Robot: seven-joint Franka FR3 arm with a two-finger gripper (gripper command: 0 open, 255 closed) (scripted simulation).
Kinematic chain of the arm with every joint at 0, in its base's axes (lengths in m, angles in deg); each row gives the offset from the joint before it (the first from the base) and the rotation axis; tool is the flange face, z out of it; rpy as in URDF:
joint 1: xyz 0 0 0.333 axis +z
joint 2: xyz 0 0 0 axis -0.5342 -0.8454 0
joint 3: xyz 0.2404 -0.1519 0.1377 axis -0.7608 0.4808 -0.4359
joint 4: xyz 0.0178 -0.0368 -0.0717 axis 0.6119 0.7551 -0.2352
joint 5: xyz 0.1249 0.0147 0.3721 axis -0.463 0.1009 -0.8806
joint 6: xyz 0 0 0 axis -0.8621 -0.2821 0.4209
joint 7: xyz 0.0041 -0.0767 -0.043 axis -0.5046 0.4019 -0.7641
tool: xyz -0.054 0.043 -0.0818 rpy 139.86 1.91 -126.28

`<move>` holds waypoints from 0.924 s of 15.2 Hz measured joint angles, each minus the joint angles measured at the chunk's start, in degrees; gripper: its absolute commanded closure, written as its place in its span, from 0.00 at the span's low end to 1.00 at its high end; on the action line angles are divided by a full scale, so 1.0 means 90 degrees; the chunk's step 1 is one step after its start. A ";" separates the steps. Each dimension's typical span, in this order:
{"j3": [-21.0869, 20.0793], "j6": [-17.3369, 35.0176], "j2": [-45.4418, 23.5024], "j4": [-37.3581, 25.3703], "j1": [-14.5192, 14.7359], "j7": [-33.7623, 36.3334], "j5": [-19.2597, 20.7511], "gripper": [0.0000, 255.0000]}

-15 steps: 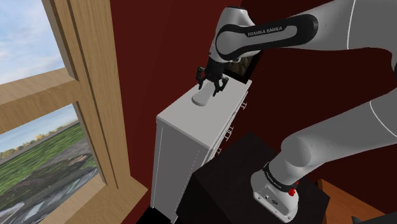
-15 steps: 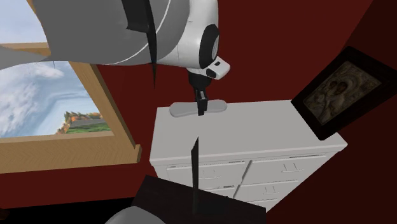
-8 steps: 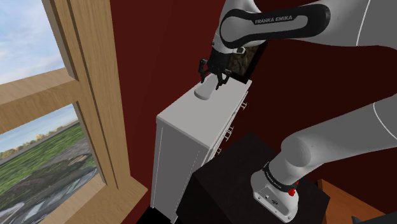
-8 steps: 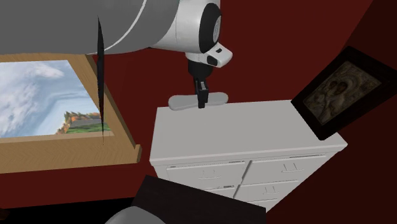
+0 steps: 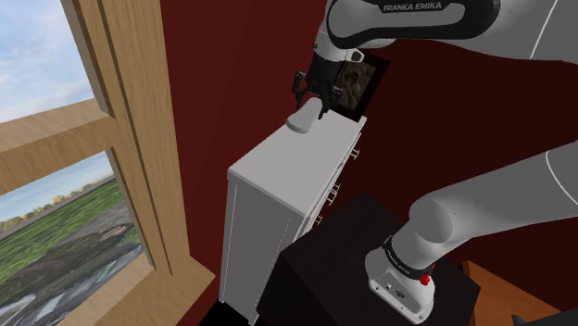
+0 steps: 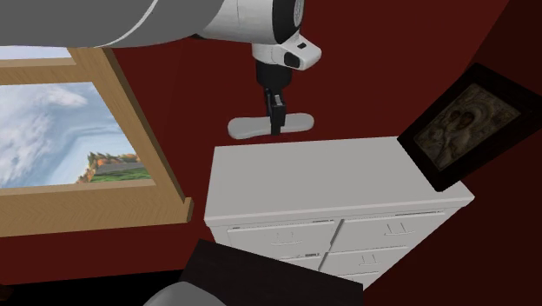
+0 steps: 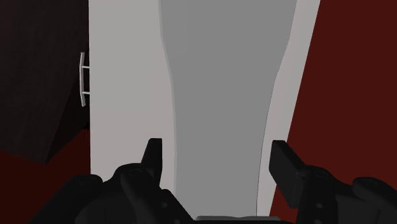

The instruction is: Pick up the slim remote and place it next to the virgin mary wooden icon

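A slim light-grey remote (image 5: 301, 120) hangs in the air above the white dresser (image 5: 278, 171), level and apart from its top. My black gripper (image 5: 312, 100) is shut on its middle from above. In the second exterior view the remote (image 6: 247, 128) sticks out on both sides of the gripper (image 6: 276, 117), over the dresser's (image 6: 330, 178) window end. The dark-framed icon (image 6: 465, 122) leans against the wall at the dresser's other end; the shoulder view has the icon (image 5: 355, 83) just behind the hand. At the wrist, the gripper (image 7: 218, 153) clasps the remote (image 7: 219, 95).
A wood-framed window (image 5: 102, 139) fills the wall beside the dresser, with a sill (image 6: 95, 209) jutting out. Dark red walls stand behind and beside it. The black stand (image 5: 370, 241) sits close to the dresser's drawer front (image 6: 347, 239). A drawer handle (image 7: 83, 79) shows below the hand.
The gripper has risen with the remote, lifting it off the dresser top. The arm's upper links have swung upward too.
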 measured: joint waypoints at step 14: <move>0.0096 -0.1184 0.0026 -0.1160 -0.0038 0.0061 0.0068 1.00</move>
